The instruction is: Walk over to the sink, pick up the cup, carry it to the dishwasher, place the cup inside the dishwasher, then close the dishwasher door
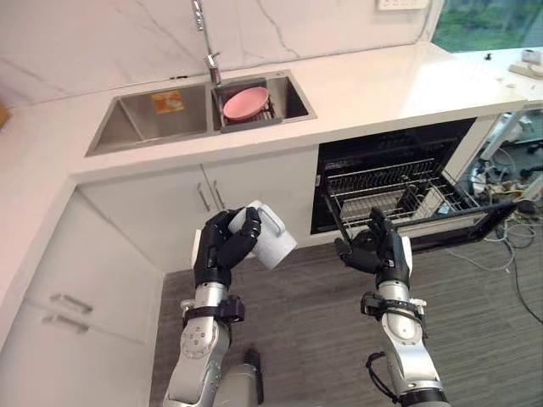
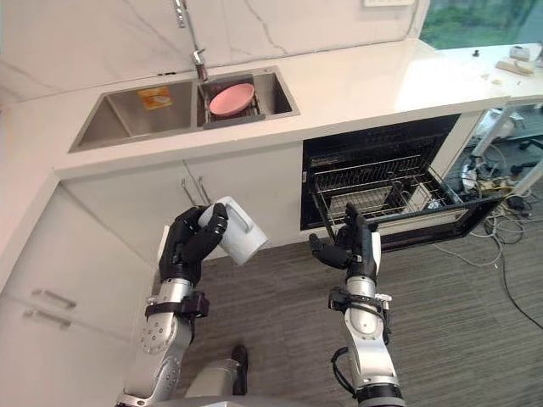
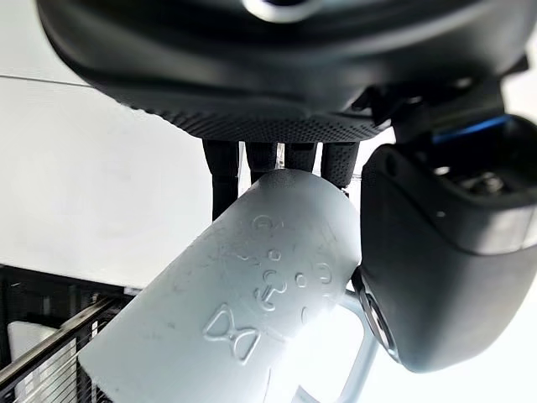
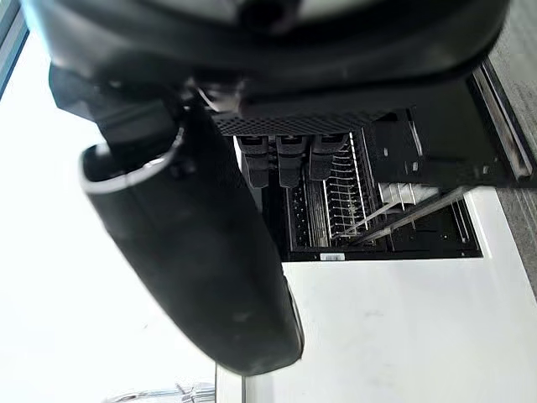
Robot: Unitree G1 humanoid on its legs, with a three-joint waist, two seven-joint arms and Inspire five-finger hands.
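White stone counter (image 1: 382, 93), grey plank floor (image 1: 322, 339)

Pink plate (image 1: 245, 102): leaning in a dark rack (image 1: 270, 113), right under the tap (image 1: 204, 38).
Counter (image 1: 382, 85): white, marbled wall (image 1: 102, 42) behind.
Cupboards (image 1: 254, 191): white, doors shut, bar handles.
Floor (image 1: 314, 322): grey planks, loose cables (image 2: 496, 225) far right.

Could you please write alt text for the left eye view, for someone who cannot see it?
The robot's left hand grips a pale cup; its right hand is empty. Ahead to the right the dishwasher stands open, rack pulled out; a pink plate sits in the sink.
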